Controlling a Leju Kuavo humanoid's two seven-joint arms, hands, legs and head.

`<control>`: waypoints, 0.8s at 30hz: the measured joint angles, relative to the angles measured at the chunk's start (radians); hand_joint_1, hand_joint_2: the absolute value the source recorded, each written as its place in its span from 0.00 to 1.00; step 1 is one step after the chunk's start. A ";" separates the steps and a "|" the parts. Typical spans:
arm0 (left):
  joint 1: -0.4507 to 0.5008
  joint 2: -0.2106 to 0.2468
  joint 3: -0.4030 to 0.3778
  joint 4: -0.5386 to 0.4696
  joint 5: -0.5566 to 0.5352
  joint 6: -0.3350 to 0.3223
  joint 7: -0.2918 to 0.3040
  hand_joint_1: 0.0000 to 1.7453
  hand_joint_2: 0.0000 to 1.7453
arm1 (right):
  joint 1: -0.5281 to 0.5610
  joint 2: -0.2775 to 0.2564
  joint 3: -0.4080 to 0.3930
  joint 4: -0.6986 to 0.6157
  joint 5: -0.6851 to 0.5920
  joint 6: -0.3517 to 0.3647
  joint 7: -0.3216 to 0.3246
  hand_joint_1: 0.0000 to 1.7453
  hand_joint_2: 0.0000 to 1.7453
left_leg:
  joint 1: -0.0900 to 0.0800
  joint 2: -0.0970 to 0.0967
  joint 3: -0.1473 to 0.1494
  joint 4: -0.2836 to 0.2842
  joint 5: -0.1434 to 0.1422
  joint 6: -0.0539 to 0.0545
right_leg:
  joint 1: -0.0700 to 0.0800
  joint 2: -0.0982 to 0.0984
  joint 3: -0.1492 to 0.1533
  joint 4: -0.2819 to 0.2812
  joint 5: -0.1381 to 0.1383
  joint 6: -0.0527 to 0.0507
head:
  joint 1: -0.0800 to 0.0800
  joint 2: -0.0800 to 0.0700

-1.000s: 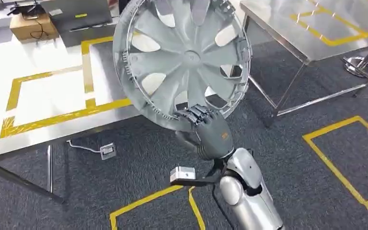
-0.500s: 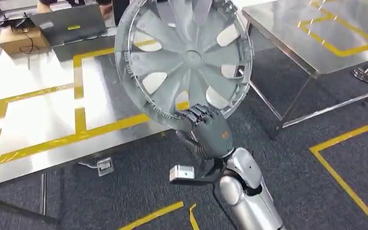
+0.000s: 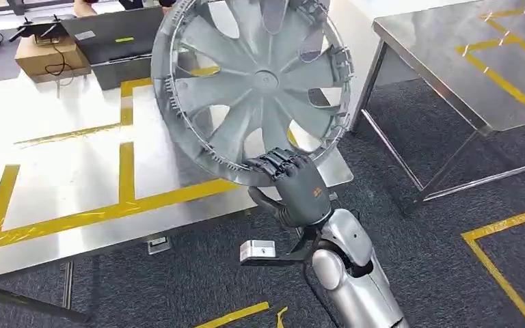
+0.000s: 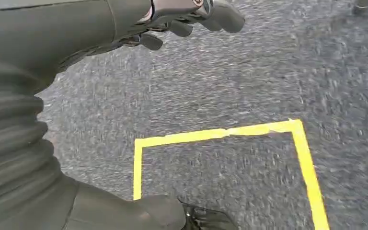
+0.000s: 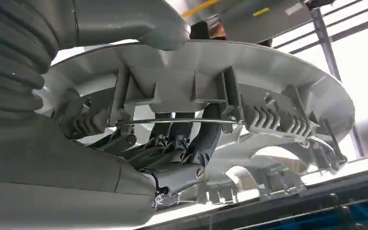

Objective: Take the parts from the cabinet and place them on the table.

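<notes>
hubcap [image 3: 253, 82] (unlabelled) in right hand [image 3: 294, 183]

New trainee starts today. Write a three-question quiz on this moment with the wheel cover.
1. True or false: the wheel cover lies flat on the table.
2. Which hand holds it? A left, B right, C both.
3. Fill in: the yellow tape marks boxes on the ____ and the floor.

Key
1. False; it is held up, tilted, by its lower rim.
2. B; the right hand grips the rim, the left hand hangs over carpet.
3. table.
</notes>
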 joint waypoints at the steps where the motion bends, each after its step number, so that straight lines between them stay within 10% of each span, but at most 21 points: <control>1: -0.002 0.000 -0.003 0.000 -0.005 0.000 0.002 0.00 1.00 | -0.007 0.004 0.006 0.005 0.000 0.005 -0.005 1.00 1.00 | 0.000 0.001 0.006 0.010 0.005 -0.008 | -0.002 0.002 -0.001 -0.008 0.008 -0.008 | 0.001 0.000; 3: -0.004 0.000 -0.016 0.000 -0.010 0.000 0.011 0.00 1.00 | -0.034 0.020 0.023 0.034 -0.002 0.011 -0.008 1.00 1.00 | -0.001 0.005 0.010 -0.005 -0.006 0.027 | 0.000 0.006 0.009 -0.009 0.014 0.001 | -0.002 0.000; 4: -0.007 0.000 -0.019 0.000 -0.013 0.001 0.013 0.00 1.00 | -0.052 0.027 0.030 0.057 -0.001 0.014 -0.012 1.00 1.00 | -0.001 0.007 0.012 -0.007 -0.008 0.028 | 0.000 0.009 0.009 -0.010 0.012 -0.001 | -0.003 0.000; 12: -0.015 -0.002 -0.040 0.000 -0.017 0.018 0.019 0.00 1.00 | -0.197 0.084 0.089 0.285 0.011 0.000 -0.008 1.00 1.00 | 0.002 0.008 0.020 -0.026 -0.002 -0.007 | 0.003 0.009 0.009 -0.009 0.007 -0.015 | -0.002 0.000; 24: -0.022 -0.010 -0.066 0.000 -0.027 0.001 0.015 0.00 1.00 | -0.371 0.164 0.114 0.588 0.054 -0.041 0.050 1.00 1.00 | 0.003 0.007 0.022 -0.022 0.000 -0.014 | 0.001 0.009 0.010 -0.009 0.011 -0.015 | -0.002 0.000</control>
